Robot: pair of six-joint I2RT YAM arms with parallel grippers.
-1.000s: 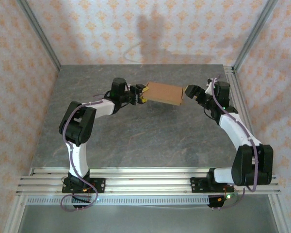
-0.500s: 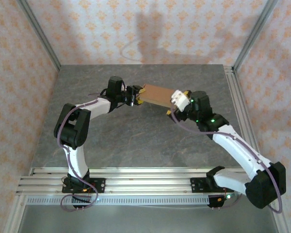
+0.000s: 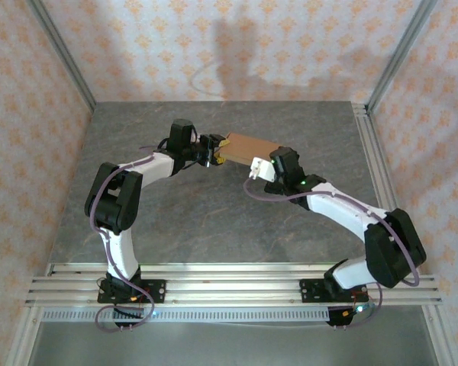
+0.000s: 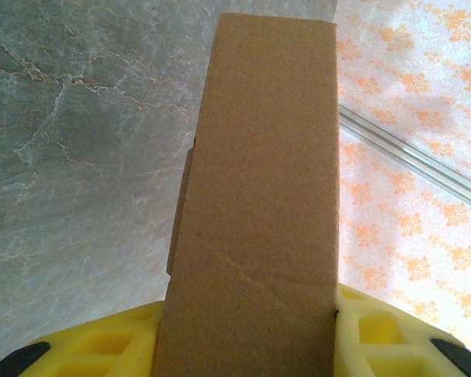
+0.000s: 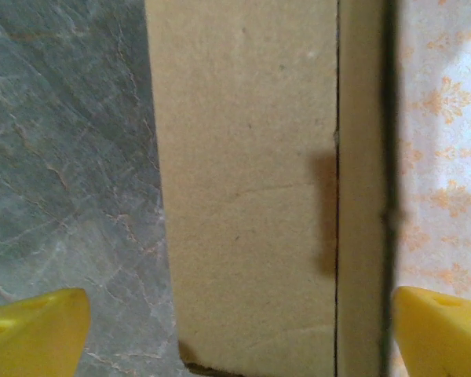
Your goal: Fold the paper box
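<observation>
Your left gripper (image 3: 220, 151) is clamped on the left end of the paper box (image 3: 252, 146). It holds the box, apparently lifted, over the far middle of the table (image 3: 175, 221), so the other end is free to work on. Your right gripper (image 3: 259, 169) stands wide at the box's near right edge. Its yellow fingers (image 5: 35, 326) straddle the cardboard without touching, probably lined up to pinch a flap.

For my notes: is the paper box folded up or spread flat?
Folded up: the paper box shows closed faces meeting at edges, clamped in the left gripper.
</observation>
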